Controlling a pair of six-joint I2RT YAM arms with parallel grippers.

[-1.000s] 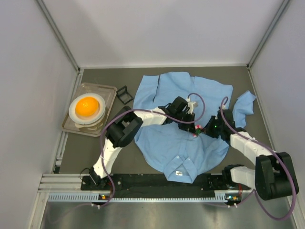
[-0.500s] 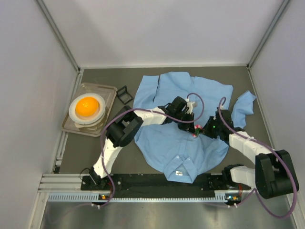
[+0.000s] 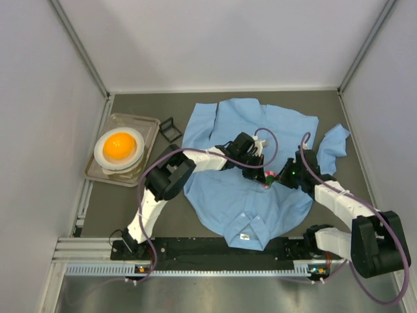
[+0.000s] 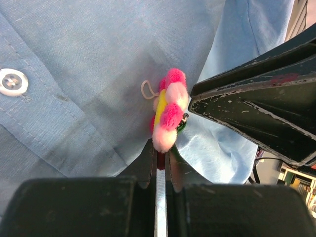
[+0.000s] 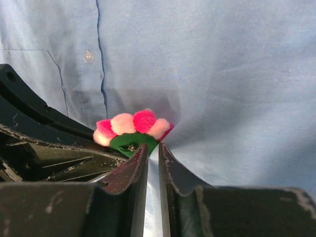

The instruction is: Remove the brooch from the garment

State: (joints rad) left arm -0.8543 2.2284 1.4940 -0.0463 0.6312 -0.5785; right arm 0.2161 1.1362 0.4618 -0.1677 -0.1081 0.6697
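Note:
The light blue shirt lies spread on the table, collar toward the arms. The pink flower brooch sits on its front, between both grippers. My left gripper comes from the left; in the left wrist view its jaws are shut on the lower edge of the brooch, which stands up from the shirt. My right gripper meets it from the right. In the right wrist view it is slightly open around a tented fold of shirt right under the brooch's green backing.
A tray with a white plate holding an orange round thing sits at the left. A small black stand is next to the shirt's left sleeve. Grey walls enclose the table on three sides.
Both grippers stay at the brooch. The right arm's elbow has shifted slightly and the cable loop above the left wrist has moved a little.

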